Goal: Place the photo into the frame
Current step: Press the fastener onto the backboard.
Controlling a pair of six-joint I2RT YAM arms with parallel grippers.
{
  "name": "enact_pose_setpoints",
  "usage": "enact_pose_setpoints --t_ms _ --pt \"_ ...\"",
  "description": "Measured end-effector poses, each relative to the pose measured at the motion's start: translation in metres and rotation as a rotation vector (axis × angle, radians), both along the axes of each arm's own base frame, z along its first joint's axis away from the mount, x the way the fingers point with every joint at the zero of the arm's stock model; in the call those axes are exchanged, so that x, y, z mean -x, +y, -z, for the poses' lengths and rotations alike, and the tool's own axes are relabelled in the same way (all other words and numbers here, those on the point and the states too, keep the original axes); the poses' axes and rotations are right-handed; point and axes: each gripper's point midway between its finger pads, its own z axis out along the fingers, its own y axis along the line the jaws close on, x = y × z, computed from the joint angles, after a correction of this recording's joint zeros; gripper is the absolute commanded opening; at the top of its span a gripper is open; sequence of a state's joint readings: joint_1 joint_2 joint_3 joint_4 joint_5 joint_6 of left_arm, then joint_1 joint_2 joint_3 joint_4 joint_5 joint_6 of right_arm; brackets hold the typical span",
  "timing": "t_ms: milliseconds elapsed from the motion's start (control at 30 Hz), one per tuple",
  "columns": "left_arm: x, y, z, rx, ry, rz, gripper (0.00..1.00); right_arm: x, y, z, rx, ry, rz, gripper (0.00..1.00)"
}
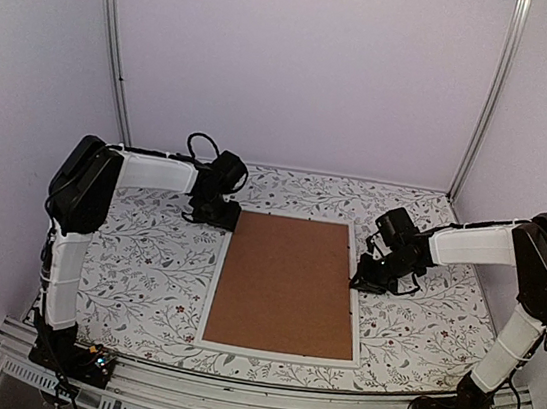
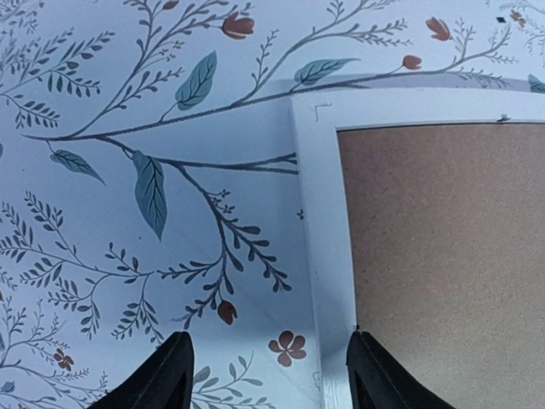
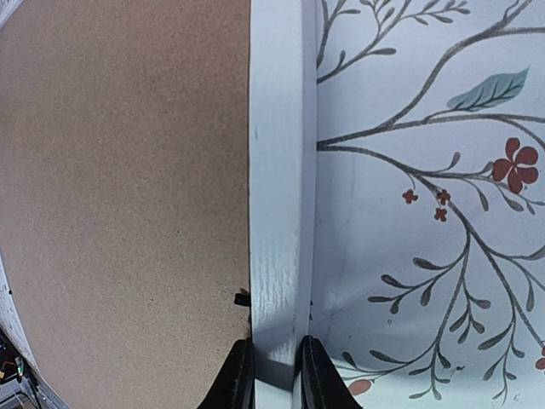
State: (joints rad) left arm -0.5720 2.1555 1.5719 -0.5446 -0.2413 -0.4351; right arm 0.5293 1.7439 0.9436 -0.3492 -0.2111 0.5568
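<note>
The frame lies flat mid-table, its thin white rim around a plain brown backing board. The photo is hidden from every view. My left gripper hovers open at the frame's far-left corner. In the left wrist view the left gripper has one finger over the cloth and the other at the rim's inner edge, with the rim running between them unclamped. My right gripper is at the frame's right side. The right wrist view shows the right gripper shut on the white rim, beside the board.
A floral cloth covers the table. Pale walls and two metal posts close in the back and sides. A metal rail runs along the near edge by the arm bases. A small black tab sits at the rim's inner edge.
</note>
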Motion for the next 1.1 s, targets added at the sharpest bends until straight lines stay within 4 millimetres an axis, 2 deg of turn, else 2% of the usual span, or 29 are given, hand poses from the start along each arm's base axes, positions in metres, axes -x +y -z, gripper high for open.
enact_pose_setpoints --t_ms 800,1100 --pt "-0.0082 0.0003 0.0045 -0.023 -0.007 -0.017 0.64 0.0002 -0.0001 0.0001 0.000 0.000 0.000 0.19" --pt "-0.0051 -0.0039 0.0048 -0.027 -0.011 -0.025 0.64 0.0002 -0.0001 0.0001 0.000 0.000 0.000 0.19"
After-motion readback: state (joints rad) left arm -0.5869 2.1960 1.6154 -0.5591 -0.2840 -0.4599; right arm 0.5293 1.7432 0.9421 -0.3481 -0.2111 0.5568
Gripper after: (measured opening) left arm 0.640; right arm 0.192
